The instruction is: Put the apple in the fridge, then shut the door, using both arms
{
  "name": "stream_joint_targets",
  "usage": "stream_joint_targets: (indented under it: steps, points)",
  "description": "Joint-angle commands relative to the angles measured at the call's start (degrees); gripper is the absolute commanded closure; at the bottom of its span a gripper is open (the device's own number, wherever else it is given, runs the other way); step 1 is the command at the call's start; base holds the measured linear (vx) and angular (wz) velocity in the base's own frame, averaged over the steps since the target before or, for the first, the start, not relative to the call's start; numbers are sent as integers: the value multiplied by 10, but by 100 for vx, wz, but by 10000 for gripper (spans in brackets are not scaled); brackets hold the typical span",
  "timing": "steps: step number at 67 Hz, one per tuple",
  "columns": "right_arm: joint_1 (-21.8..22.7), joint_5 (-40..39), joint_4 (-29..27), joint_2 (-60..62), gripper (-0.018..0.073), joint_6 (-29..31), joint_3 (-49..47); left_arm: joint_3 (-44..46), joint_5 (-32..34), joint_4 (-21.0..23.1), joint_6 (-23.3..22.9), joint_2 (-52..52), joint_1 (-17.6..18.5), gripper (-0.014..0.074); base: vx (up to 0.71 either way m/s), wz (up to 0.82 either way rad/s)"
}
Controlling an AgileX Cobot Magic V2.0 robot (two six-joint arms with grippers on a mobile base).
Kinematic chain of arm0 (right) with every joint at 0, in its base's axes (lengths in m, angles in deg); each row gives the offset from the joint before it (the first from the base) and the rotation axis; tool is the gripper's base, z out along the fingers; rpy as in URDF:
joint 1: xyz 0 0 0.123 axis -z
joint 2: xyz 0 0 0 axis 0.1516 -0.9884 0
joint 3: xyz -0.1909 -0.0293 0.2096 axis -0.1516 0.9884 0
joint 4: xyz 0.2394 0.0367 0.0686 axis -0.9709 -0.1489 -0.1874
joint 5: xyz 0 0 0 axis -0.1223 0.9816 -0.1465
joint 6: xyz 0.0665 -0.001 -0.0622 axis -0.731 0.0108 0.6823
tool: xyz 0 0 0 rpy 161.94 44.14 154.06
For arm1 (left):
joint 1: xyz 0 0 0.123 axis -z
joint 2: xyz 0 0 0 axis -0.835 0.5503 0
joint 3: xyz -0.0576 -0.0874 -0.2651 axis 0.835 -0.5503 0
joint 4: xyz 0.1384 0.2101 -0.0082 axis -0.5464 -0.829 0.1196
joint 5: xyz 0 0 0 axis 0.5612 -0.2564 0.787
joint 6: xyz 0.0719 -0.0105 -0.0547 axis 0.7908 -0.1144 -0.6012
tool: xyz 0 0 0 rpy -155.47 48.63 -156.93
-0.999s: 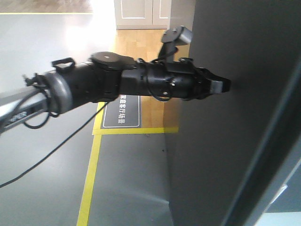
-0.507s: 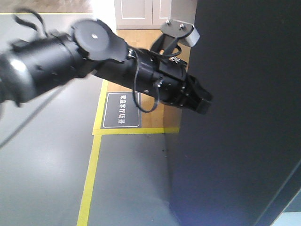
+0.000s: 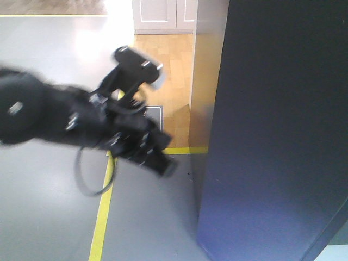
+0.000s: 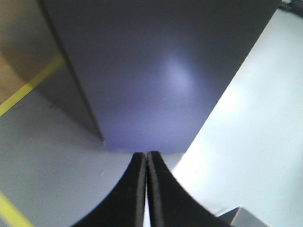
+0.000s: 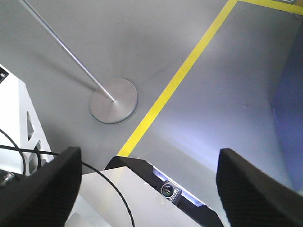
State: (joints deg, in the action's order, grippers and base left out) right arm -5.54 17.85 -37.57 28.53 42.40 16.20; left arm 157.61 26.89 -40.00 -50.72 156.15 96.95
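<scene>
The fridge [image 3: 208,92] stands at the right of the front view, and the dark grey-blue outer face of its door [image 3: 283,119] fills that side. No white interior shows. The apple is out of view. My left gripper [image 3: 166,166] is blurred, hangs left of the door and a little apart from it, and points down to the right. In the left wrist view the left gripper [image 4: 146,154] is shut with nothing in it and faces the door [image 4: 156,71]. My right gripper [image 5: 149,153] is open and empty above the grey floor.
A yellow tape line [image 3: 100,223] runs along the grey floor, with wooden floor and white cabinet doors [image 3: 163,16] behind. Under the right gripper are a metal pole on a round base [image 5: 113,100], the same yellow line [image 5: 180,78] and the robot's white base [image 5: 142,198] with a black cable.
The left arm has pulled away from the door face, moving left and down. The door face has swung to face the camera more squarely.
</scene>
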Motion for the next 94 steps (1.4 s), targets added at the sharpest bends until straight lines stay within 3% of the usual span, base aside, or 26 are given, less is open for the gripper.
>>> stream_joint_targets:
  steps: [1, 15, 26, 47, 79, 88, 94]
  points:
    - [4, -22, -16, -8, 1, 3, -12, -30, 40, -62, -75, -65, 2, 603, 0, 0]
    - [4, -23, -27, -8, 1, 4, -12, -121, 40, -190, -211, -156, 2, 603, 0, 0]
    - [4, -59, 4, -9, 1, 5, -12, -164, 40, -246, -240, -198, 2, 603, 0, 0]
    - [4, -117, 107, -83, 94, -47, -12, -169, 21, -246, -240, -203, 2, 603, 0, 0]
    - [4, -243, 189, -230, 571, -48, -18, -169, 21, -246, -240, -203, 2, 603, 0, 0]
    - [4, -268, 234, -258, 569, -62, -52, -169, 21, -246, -240, -203, 2, 603, 0, 0]
    - [4, -277, 303, -275, 568, -109, -86, -169, 21, -246, -240, -203, 2, 603, 0, 0]
